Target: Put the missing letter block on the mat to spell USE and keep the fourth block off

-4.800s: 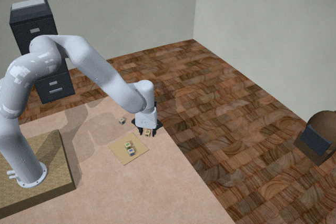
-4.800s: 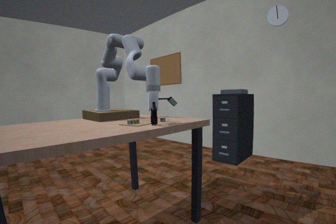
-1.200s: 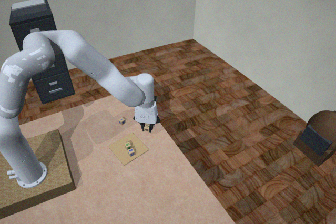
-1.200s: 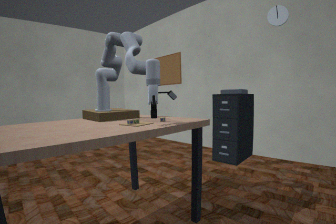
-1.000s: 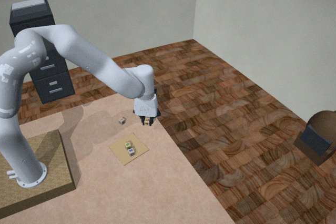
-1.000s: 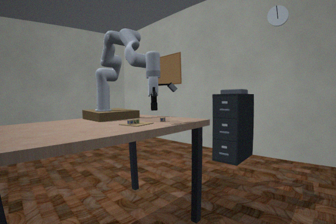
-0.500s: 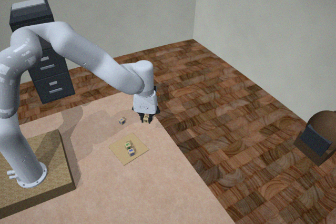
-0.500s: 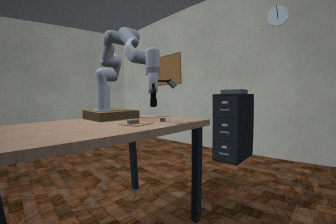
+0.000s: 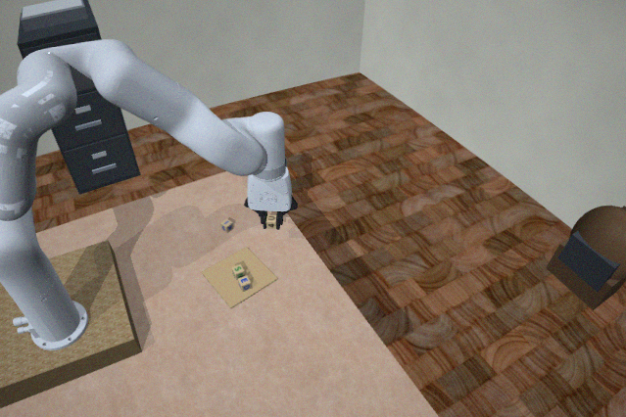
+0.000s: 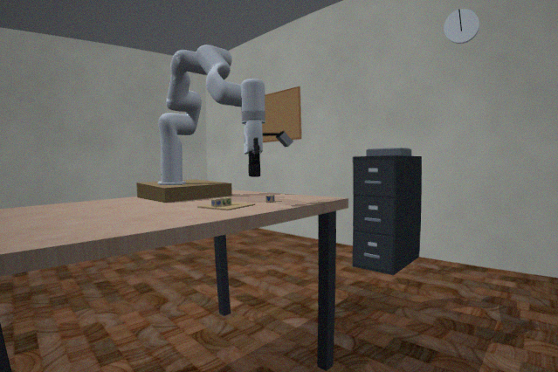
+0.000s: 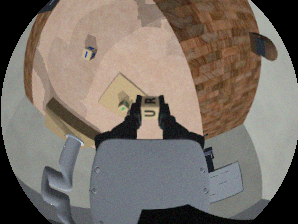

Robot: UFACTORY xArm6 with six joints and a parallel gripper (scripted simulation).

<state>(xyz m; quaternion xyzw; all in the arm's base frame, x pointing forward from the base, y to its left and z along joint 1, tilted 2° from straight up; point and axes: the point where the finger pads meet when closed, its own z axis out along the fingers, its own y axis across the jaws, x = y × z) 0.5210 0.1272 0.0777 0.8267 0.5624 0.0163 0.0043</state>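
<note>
My gripper is shut on a small wooden letter block and holds it well above the table, beyond the far side of the tan mat. The held block shows a U-like mark in the wrist view. Two blocks lie side by side on the mat: one with a green S and one with a blue E. A fourth block with blue marks lies on the table off the mat, to the left of the gripper. In the exterior view the gripper hangs high over the table.
The arm's base stands on a wooden plinth at the table's left. The table's right edge runs close by the mat. A dark filing cabinet stands behind the table. A brown round object sits on the floor.
</note>
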